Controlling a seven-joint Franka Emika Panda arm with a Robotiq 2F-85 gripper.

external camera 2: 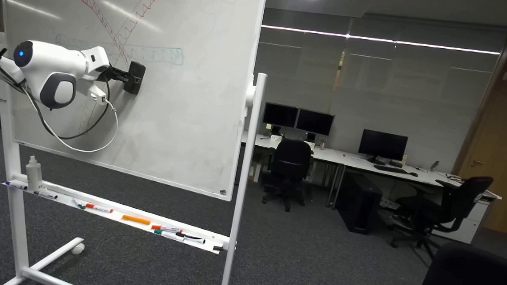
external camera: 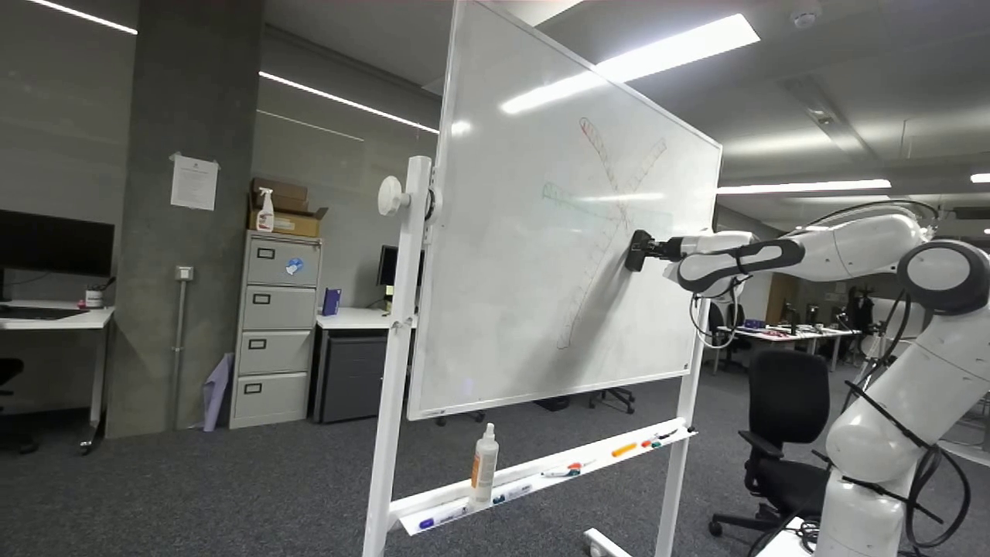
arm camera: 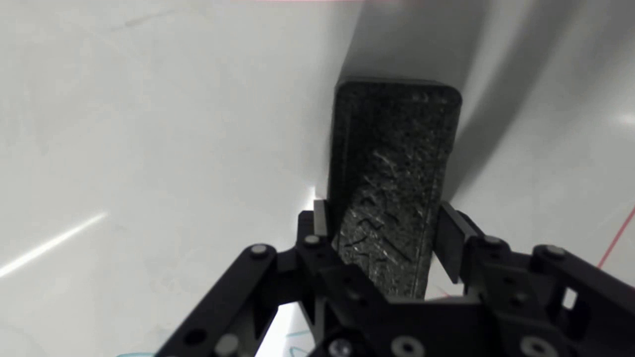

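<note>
My gripper (arm camera: 384, 225) is shut on a black rectangular eraser (arm camera: 397, 139), with one finger on each long side. The eraser's far end sticks out beyond the fingers, and its near end is hidden behind the gripper body. In both exterior views the eraser (external camera: 639, 251) (external camera 2: 137, 75) is at or very near the whiteboard (external camera: 495, 309); I cannot tell if it touches all along its face. The board bears a faint drawing of crossing bands: red bands (external camera: 599, 147) above, a green band (external camera 2: 174, 56) across, and a faint band running down. The eraser is just below the crossing.
A white tray (external camera: 425, 503) below the board holds a spray bottle (external camera: 484, 468), several markers and an orange stick (external camera: 623, 449). The board hangs between white posts (external camera: 394, 348) with a knob (external camera: 392, 196). A black chair (external camera: 789, 394) stands beside the arm. Cables hang below the wrist.
</note>
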